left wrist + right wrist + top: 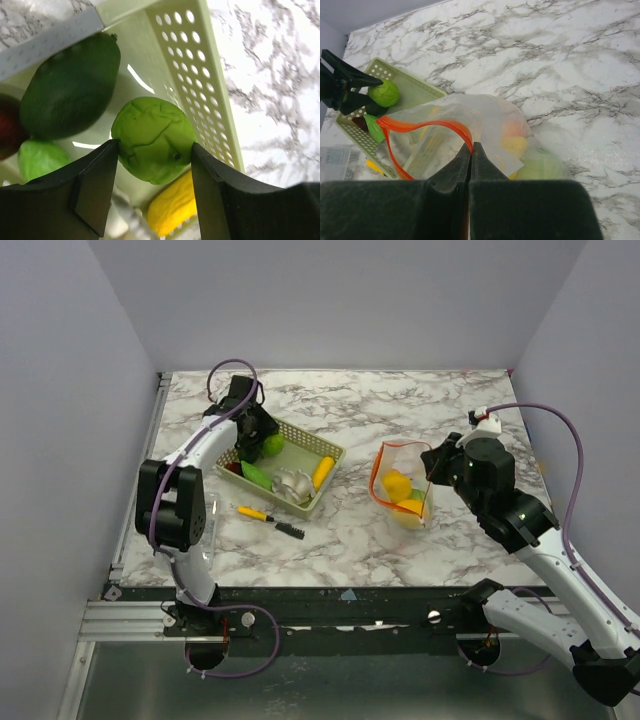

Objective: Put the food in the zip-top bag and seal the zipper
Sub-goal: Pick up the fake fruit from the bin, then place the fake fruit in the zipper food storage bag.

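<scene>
Closest to the lens: black fingers [95, 185] of the left gripper [155, 150], partway closed and pressing both flanks of a light green fruit [150, 135], over the far-left end of the pale green basket [330, 452]. Probably hollow plastic, light, hard and smooth, so liable to squirt out; best held across the widest part, as now. Below in the basket, more food: a dark green piece [70, 85], a yellow one [172, 210], something dark red [6, 130]. Right gripper [471, 149] pinched fully shut on the zipper [415, 125], holding the zip-top bag [403, 490] with mouth agape right of the tabletop's centre, yellow and pale green pieces already inside. Film likely soft, limp, slippery; strip the only firm hold. White, grey-veined marble tabletop [400, 405], smooth; yellow-and-black brush [262, 513] toward the near edge; plain pale walls [330, 300] on three sides.
</scene>
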Tool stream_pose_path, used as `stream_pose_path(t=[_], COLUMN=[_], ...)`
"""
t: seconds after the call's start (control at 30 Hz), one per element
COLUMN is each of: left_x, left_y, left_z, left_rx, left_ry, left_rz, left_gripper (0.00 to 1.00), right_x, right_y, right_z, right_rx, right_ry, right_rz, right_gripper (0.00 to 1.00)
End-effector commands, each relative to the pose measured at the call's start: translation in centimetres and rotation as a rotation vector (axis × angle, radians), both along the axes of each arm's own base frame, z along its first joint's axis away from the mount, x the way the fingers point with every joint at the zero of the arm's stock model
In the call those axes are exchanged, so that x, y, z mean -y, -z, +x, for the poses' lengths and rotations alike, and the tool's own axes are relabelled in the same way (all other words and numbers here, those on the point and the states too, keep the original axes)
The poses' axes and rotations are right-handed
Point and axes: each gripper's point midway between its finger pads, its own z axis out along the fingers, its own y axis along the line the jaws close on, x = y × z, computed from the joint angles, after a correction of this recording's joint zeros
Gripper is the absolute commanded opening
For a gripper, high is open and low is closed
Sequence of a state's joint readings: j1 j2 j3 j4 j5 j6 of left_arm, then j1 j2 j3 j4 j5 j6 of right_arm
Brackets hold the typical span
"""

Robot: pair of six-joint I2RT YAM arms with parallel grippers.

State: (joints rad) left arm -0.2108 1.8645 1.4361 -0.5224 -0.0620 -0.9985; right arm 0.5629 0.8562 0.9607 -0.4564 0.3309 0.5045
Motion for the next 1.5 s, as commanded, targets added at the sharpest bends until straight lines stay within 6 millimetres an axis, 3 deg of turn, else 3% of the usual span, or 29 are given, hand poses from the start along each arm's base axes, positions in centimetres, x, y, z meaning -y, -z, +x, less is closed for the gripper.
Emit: stream_pose_path(t=[0.0, 0.17, 0.33, 0.5, 0.63, 0.77, 1.03, 1.3, 1.47], left_x=[1.0, 2.7, 7.8, 14.3, 17.9, 19.9, 23.6, 26.2, 26.3], left_y=[-5.2, -8.6, -14.4, -21.3, -24.3, -24.4, -22.3, -18.9, -17.5], left_z=[-2.0, -4.9, -8.7, -15.7, -21.1, -23.9, -24.4, -22.0, -19.6], left_rx=[0.099, 0.180, 0.436, 0.764, 0.978, 1.071, 0.993, 0.887, 0.878], left_ry=[0.062, 0.191, 0.533, 0.938, 1.148, 1.245, 1.368, 1.364, 1.272], left_rz=[-0.077, -0.143, -0.252, -0.341, -0.269, -0.183, -0.099, -0.012, 0.141], left_gripper=[0.22, 0.10, 0.04, 0.04, 0.03, 0.03, 0.03, 0.04, 0.04], right_x=[-0.9, -1.0, -1.3, -1.7, -1.9, -2.1, -2.1, -2.0, -2.0], right_y=[-1.2, -1.1, -1.5, -1.6, -1.7, -1.9, -2.5, -2.9, -3.0], right_z=[0.2, 0.3, 0.3, 0.4, 0.4, 0.5, 0.2, -0.1, -0.3], right_rx=[0.035, 0.033, 0.036, 0.033, 0.033, 0.034, 0.042, 0.044, 0.047], right_ry=[-0.021, -0.026, -0.037, -0.050, -0.058, -0.064, -0.070, -0.066, -0.069], right_rz=[0.049, 0.057, 0.065, 0.071, 0.081, 0.088, 0.105, 0.116, 0.132], right_gripper=[0.01, 0.01, 0.00, 0.01, 0.01, 0.01, 0.01, 0.01, 0.01])
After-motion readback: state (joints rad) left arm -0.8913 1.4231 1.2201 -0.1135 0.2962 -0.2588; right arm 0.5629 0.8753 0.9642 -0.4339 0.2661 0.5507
